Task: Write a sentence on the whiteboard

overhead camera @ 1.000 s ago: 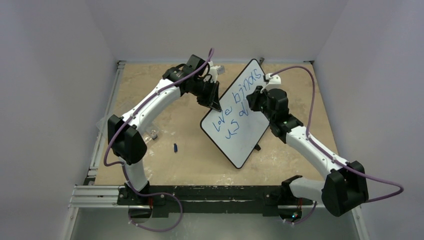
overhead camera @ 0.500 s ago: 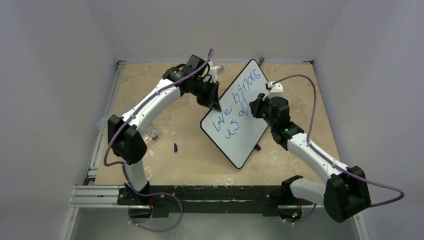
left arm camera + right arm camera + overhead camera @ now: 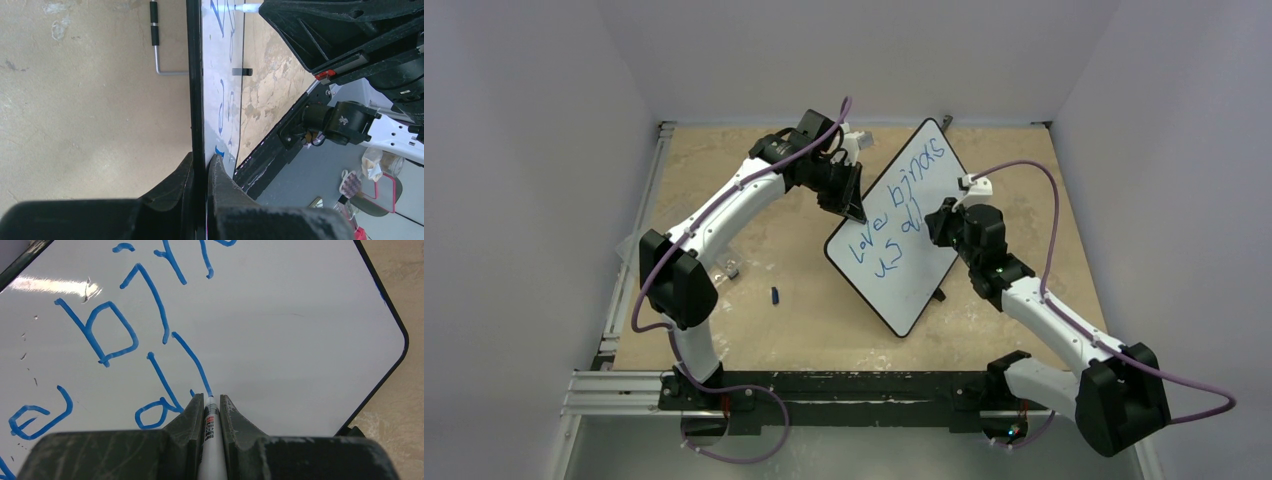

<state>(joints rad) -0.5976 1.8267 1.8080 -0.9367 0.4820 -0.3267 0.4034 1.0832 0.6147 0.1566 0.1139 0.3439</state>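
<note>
The whiteboard (image 3: 924, 272) stands tilted in the middle of the table, propped on its black feet. My left gripper (image 3: 855, 206) is shut on its left rim, and the left wrist view shows the fingers clamped either side of the black edge (image 3: 196, 100). The sentence (image 3: 890, 214) is in blue, two lines. My right gripper (image 3: 933, 221) is shut on a white marker (image 3: 211, 426). The marker's tip touches the board at the foot of the last blue stroke (image 3: 192, 360), just after the letters "al".
A small blue cap (image 3: 776, 295) lies on the table left of the board, with a small clear piece (image 3: 730, 268) beyond it. A bent metal rod with black grips (image 3: 155, 46) lies behind the board. Walls close in on three sides.
My right gripper has slid toward the near side along the board with the marker, leaving a new straight blue stroke after "al". The left arm and the board have stayed put.
</note>
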